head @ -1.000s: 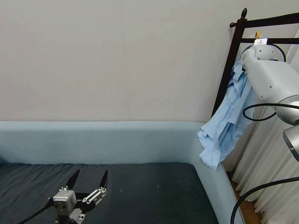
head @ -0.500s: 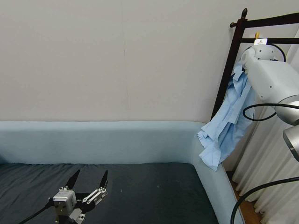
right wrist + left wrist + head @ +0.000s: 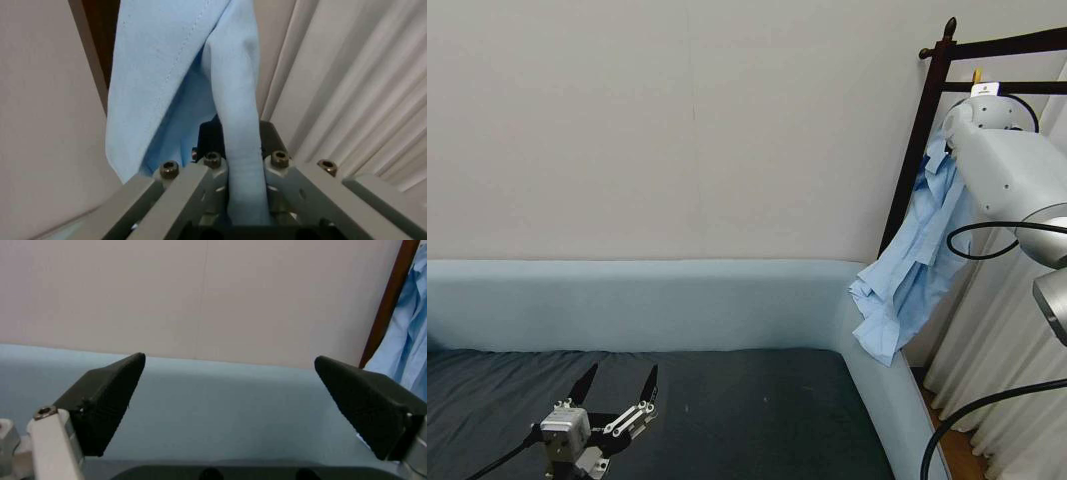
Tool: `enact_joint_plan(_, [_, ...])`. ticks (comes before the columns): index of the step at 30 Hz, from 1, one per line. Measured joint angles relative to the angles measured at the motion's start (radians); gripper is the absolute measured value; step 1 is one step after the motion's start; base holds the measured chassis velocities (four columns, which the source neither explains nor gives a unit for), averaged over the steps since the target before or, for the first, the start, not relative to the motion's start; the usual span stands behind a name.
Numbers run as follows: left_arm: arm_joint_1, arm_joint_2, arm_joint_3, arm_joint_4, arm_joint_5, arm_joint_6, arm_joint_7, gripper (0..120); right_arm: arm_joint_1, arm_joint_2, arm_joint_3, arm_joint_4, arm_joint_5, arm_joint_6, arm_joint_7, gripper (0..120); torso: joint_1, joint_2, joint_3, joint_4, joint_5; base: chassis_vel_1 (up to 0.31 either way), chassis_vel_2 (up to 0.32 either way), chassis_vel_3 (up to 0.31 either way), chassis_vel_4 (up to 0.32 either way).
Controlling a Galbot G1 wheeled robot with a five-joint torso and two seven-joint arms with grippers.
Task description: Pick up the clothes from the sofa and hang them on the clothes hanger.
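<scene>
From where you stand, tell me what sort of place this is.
Probably a home living room: a pale blue sofa, a dark wooden clothes rack beside it, pale curtains behind. The right gripper holds a blue shirt at the rack; the left gripper hangs open over the sofa seat.

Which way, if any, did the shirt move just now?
No. The shirt, clamped in the right gripper, sits unchanged against the rack post; the left gripper hovers open above the sofa.
</scene>
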Motion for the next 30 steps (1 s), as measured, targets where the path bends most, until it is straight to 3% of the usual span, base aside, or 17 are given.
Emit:
enact_joint_plan(24, [0.0, 0.0, 0.0, 0.0, 0.0, 0.0, 0.0, 100, -0.003, -0.005, -0.001, 0.012, 0.004, 0.0, 0.001, 1, 0.0, 0.0, 0.0, 0.0001, 0.0, 0.0, 0.0, 0.0, 0.0])
enact_joint_plan(30, [0.0, 0.0, 0.0, 0.0, 0.0, 0.0, 0.0, 100, -0.043, -0.079, -0.018, 0.16, 0.064, 0.007, 0.042, 25, 0.0, 0.0, 0.0, -0.0003, 0.0, 0.0, 0.0, 0.0, 0.0])
